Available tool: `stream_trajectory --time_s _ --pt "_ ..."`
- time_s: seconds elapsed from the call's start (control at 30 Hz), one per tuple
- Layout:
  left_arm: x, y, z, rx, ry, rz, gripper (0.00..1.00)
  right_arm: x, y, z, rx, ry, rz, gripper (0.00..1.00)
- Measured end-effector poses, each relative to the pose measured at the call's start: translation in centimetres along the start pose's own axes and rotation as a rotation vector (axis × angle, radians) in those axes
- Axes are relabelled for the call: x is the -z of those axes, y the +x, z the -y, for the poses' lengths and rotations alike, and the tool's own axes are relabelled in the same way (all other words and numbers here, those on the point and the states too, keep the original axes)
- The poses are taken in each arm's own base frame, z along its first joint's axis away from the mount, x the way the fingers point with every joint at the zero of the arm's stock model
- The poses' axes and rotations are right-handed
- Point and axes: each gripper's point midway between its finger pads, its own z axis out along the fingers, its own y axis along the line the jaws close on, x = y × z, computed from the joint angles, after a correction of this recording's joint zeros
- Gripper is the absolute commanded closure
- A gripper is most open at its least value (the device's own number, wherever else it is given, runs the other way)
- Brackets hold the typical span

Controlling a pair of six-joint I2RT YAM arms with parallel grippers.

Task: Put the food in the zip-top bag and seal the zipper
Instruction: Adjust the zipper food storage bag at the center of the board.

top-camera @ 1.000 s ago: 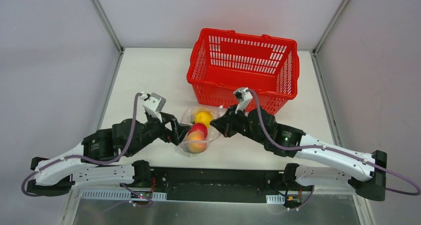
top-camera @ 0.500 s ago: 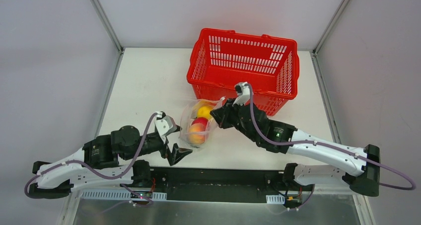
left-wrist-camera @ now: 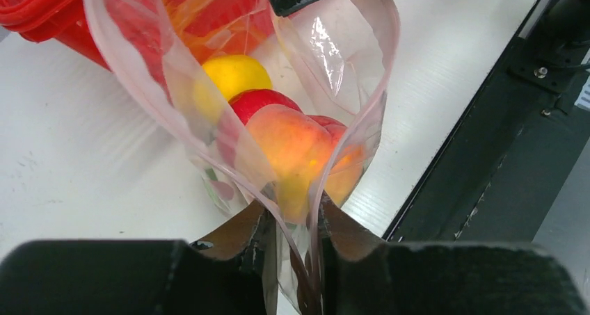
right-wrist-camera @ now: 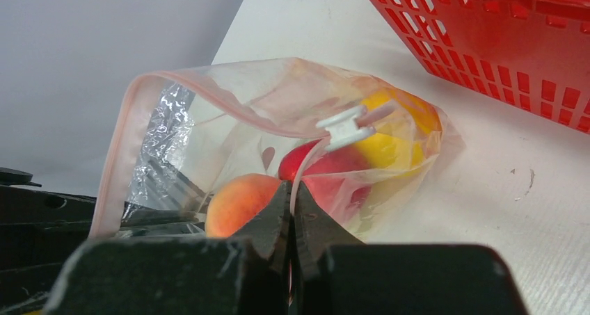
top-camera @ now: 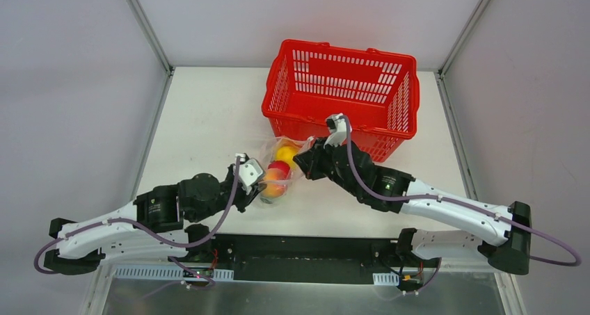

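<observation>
Zip-top bag (left-wrist-camera: 348, 58) clamped in right hand, left hand closing on it; food (left-wrist-camera: 292, 141) blurred behind plastic

left arm: low, reaching from near left toward centre | my left claw (top-camera: 259, 188): fingers close together, slim gap, bag (left-wrist-camera: 348, 58) film in it, pinch unclear | right arm: reaching in from near right, elbow bent | my right claw (top-camera: 300, 160): clamped tight on bag's edge
</observation>
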Motion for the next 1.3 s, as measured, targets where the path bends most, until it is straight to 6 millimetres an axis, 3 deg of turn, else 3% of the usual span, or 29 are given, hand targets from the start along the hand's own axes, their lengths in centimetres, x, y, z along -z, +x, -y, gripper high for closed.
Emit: stream_trajectory --time_s 0.17,0.27,0.37,0.43,0.5,0.57,0.67,0.8,0.93,1.13,1.3 --pt "1.0 -0.8 -0.3 0.042 0.005 0.067 0.99 0.7 -0.5 0.1 0.006 0.001 0.012 0.99" --pt "1.5 -1.7 0.2 0.073 0.041 0.096 1.00 2.0 -1.1 -0.4 0.009 -0.039 0.012 0.98" --pt "2.1 -3.4 1.0 0.111 0.091 0.116 1.00 4.3 -1.9 -2.3 0.025 -0.140 -0.018 0.94" --pt "2.6 -4.9 1.1 0.148 0.104 0.142 1.00 5.7 -3.0 -3.3 0.030 -0.188 -0.013 0.85" --pt "3.1 -5.7 0.9 0.182 0.105 0.162 1.00 6.6 -4.0 -3.6 0.029 -0.199 0.008 0.66" --pt "3.2 -5.8 0.5 0.215 0.082 0.165 1.00 7.0 -4.5 -3.2 0.031 -0.179 0.021 0.51" --pt "3.1 -4.8 -0.3 0.243 0.028 0.135 1.00 7.0 -3.8 -2.3 0.044 -0.142 -0.004 0.39" --pt "3.0 -3.2 -1.2 0.251 -0.031 0.110 1.00 7.1 -1.7 -1.6 0.080 -0.173 -0.059 0.31" --pt "3.1 -2.9 -1.4 0.249 -0.040 0.112 1.00 8.6 -0.5 -0.2 0.114 -0.221 -0.036 0.22" --pt "2.9 -2.5 -1.5 0.236 -0.056 0.089 1.00 10.9 -1.1 3.0 0.166 -0.225 0.123 0.22" --pt "2.8 -2.3 -2.4 0.261 -0.111 0.096 1.00 11.1 -1.4 3.6 0.218 -0.223 0.162 0.25"
